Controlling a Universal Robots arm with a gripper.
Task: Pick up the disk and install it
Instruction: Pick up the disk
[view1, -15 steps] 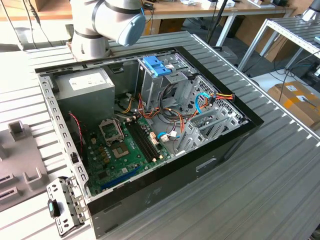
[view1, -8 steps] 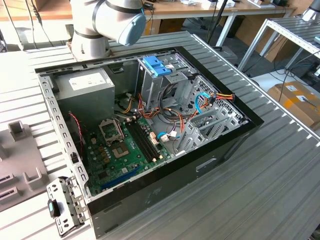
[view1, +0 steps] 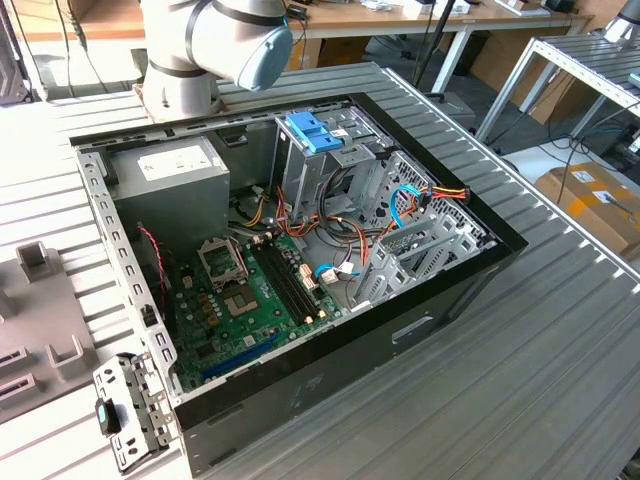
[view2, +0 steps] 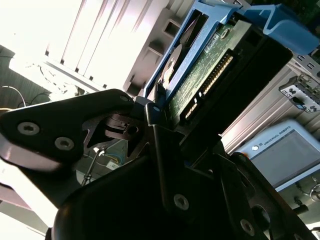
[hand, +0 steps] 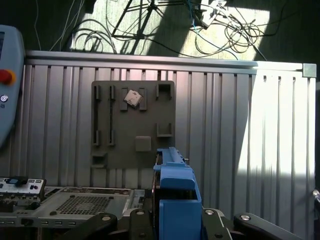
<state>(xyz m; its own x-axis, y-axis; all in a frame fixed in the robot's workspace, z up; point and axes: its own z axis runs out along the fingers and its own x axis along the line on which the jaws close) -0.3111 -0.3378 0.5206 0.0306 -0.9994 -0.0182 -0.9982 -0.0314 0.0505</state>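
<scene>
Probably a robotics lab: slatted aluminium table (view1: 560, 330), opened computer case (view1: 350, 372), floor cables (hand: 240, 30).

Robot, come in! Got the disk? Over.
Gripper shut on disk. Disk high over table, not in case yet. Nothing seen blocking.

A white sticker (view1: 172, 163) lies on top of the grey power-supply box (view1: 190, 210) in the exterior view; its print is too small to read. In the second wrist view, a maker's name in pale lettering runs along the edge of a grey control tablet (view2: 285, 155). The green circuit board of the disk (view2: 200, 70) shows no legible marks.
</scene>
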